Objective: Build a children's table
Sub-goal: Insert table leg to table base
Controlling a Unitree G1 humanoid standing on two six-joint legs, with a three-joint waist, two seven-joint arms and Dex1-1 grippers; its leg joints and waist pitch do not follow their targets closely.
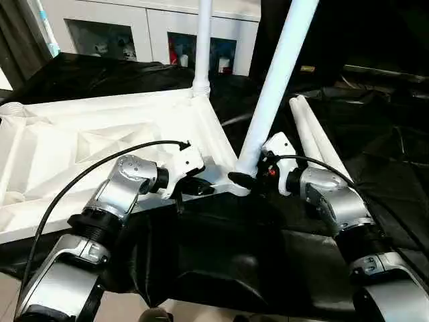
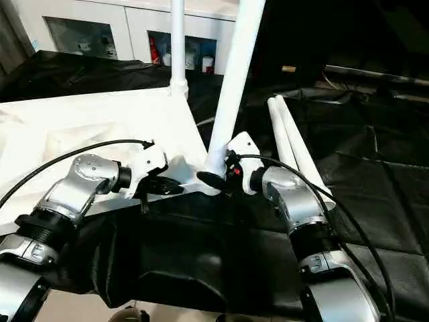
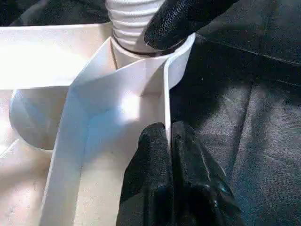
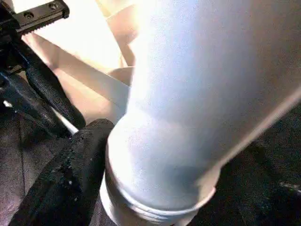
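left fingers (image 3: 169, 141): pinched on tabletop (image 1: 80, 144) rim | right fingers (image 4: 70, 179): spread around tilted leg (image 1: 275, 87) base

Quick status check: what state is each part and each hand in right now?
Tabletop: upside down, ribs up.
Far leg: upright in its corner socket.
Near leg: base at near corner socket, leaning.
Two spare legs: lying on the black cloth.
Left hand: shut on tabletop rim.
Right hand: around near leg's base.
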